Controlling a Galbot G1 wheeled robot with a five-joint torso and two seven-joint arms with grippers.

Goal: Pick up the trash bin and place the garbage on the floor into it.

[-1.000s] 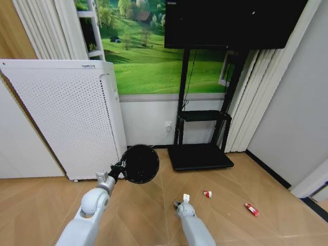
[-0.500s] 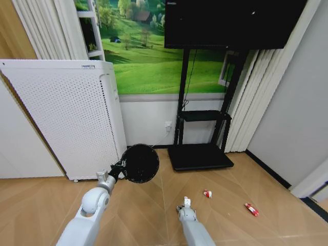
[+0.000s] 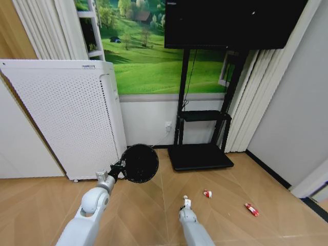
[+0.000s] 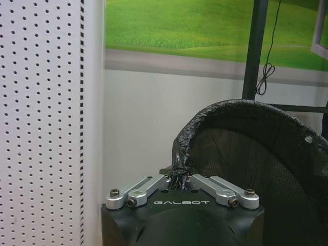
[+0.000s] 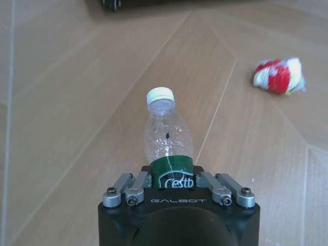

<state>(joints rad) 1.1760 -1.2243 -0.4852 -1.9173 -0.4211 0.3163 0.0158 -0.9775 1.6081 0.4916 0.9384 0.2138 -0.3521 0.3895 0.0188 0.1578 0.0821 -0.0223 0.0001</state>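
My left gripper [image 3: 117,170] holds the black round trash bin [image 3: 140,163] off the floor [image 3: 138,215], its dark mouth turned toward me. In the left wrist view the left gripper [image 4: 177,177] is shut on the bin's [image 4: 251,154] bag-lined rim. My right gripper [image 5: 173,178] is closing on the green label of a clear plastic bottle [image 5: 167,134] with a white cap. From the head, the bottle [image 3: 185,198] pokes out ahead of the right gripper [image 3: 186,206], low in the middle. Two red-and-white litter pieces lie on the parquet, one [image 3: 207,193] close by, another [image 3: 251,209] farther right.
A tall white perforated appliance [image 3: 66,118] stands at the left wall behind the bin. A black TV stand [image 3: 200,156] with a screen sits straight ahead. A grey wall with a dark skirting strip [image 3: 266,169] closes the right side.
The right arm has moved slightly, its gripper now closing on the bottle. The left arm and bin have stayed put.
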